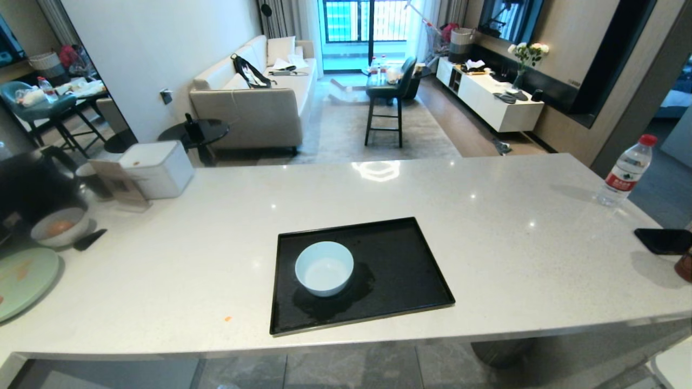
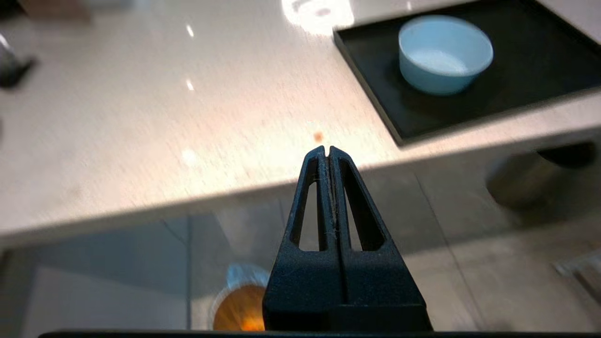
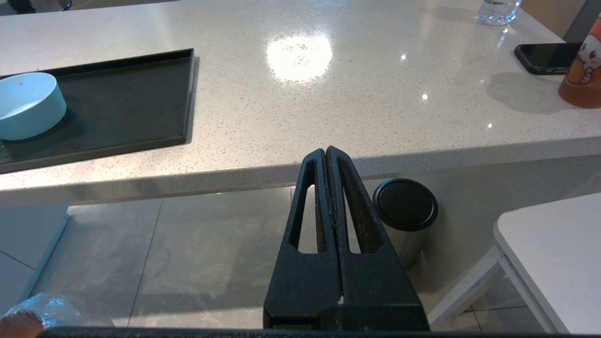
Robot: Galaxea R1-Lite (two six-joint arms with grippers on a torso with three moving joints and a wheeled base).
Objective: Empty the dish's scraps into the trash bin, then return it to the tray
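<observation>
From the head view, the glossy pale bluish-white ceramic dish [image 1: 324, 268] sat upright and empty on the flat black rectangular tray [image 1: 411, 270] on the pale speckled counter [image 1: 486, 216]. From the left wrist, the left tool [image 2: 327, 151] was closed on nothing higher than the counter edge, well apart from the dish, with the coppery-brown bag-lined trash bin [image 2: 237, 305] beneath it. From the right wrist, the right tool [image 3: 326, 152] was likewise closed and empty, off the counter.

1. Left gripper [image 2: 327, 149]: fingers pressed flat together, nothing between them, tips just off the counter's near edge, above its top.
2. Right gripper [image 3: 326, 150]: same deal, fingers closed and empty, tips also just short of the counter edge.
3. Head view shows neither arm.
</observation>
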